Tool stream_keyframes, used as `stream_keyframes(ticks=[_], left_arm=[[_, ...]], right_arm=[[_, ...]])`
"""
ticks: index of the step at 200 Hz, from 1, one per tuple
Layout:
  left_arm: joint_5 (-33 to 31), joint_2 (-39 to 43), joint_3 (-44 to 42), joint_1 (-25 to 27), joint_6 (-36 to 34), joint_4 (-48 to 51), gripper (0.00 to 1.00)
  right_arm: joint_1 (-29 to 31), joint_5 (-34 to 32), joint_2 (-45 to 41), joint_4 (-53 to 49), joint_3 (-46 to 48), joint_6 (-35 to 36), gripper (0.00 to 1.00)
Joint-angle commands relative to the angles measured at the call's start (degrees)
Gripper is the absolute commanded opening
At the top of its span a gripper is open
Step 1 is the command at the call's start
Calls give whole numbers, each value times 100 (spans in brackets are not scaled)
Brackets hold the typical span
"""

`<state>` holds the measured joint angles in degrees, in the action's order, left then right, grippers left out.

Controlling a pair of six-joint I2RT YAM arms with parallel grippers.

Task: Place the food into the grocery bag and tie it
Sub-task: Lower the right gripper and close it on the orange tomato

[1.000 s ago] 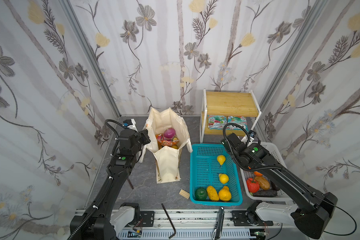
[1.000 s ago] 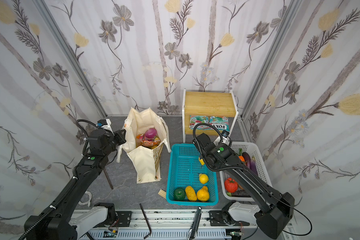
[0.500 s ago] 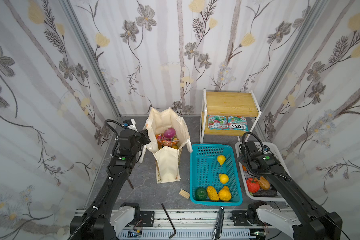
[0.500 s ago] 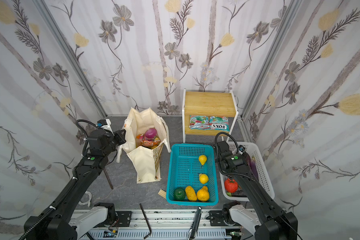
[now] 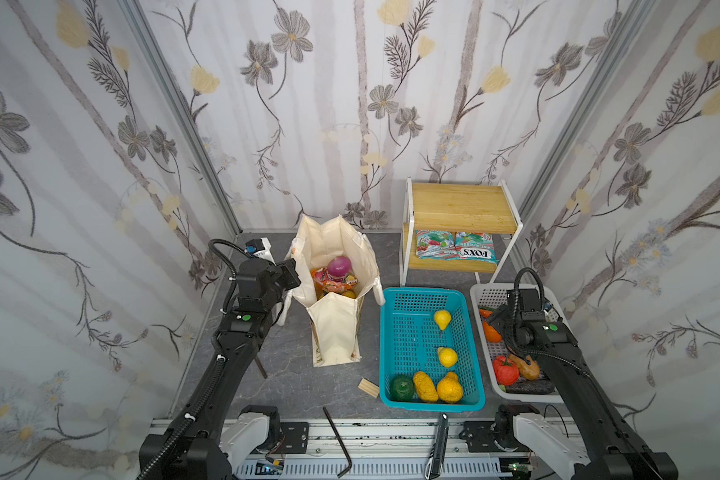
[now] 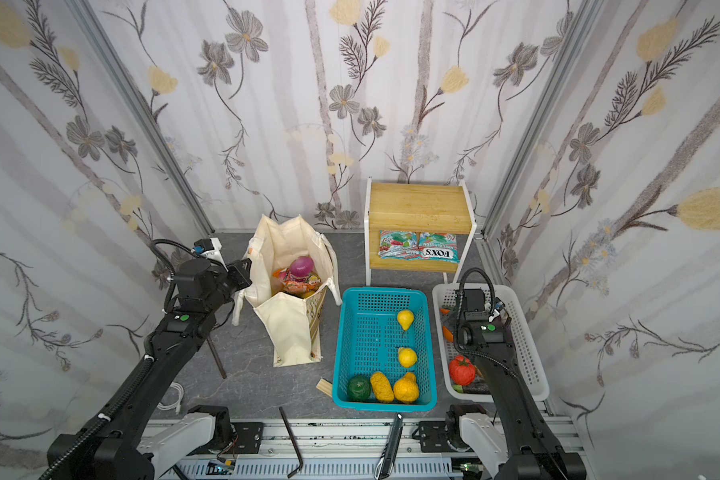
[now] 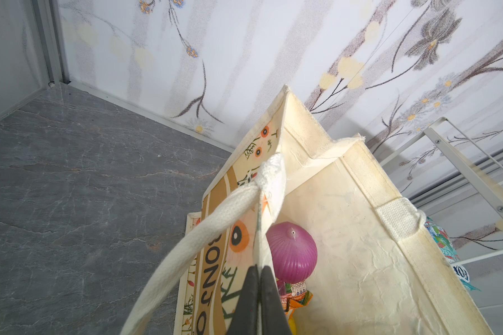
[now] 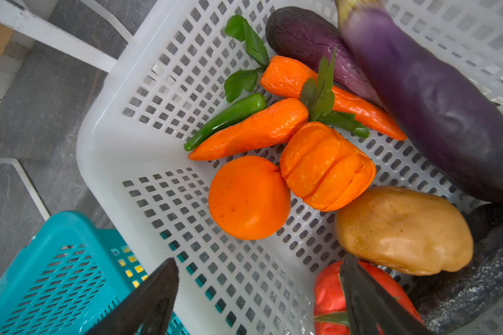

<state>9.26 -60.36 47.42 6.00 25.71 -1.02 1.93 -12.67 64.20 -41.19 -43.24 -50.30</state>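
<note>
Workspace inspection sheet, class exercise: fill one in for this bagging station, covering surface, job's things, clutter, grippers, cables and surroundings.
Surface: grey marbled tabletop, no spills seen.
Job's things: grocery bag upright, open; purple onion and orange snack packet inside.
Clutter: teal basket of toy fruit; white basket of toy vegetables; FOX'S packets on shelf; wooden block; hex key.
Grippers: left gripper shut on the bag's rim; right gripper open above the white basket.
Cables: black cable loops at both wrists; white cable beside the left base.
Surroundings: floral wallpaper on three sides.
</note>
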Motion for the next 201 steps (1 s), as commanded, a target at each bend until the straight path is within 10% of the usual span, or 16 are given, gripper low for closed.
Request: stream_keyframes(ticks=[1, 87, 201], left_arm=[[59, 33, -30, -1, -27, -48, 0], [46, 7, -32, 1, -40, -48, 0], [24, -37, -31, -11, -40, -48, 0]], right_arm=[[-185, 491, 5, 608, 229, 284, 87], [-1050, 1592, 1002, 1279, 512, 693, 86], [-1143, 1408, 1340, 1875, 647, 860, 85]])
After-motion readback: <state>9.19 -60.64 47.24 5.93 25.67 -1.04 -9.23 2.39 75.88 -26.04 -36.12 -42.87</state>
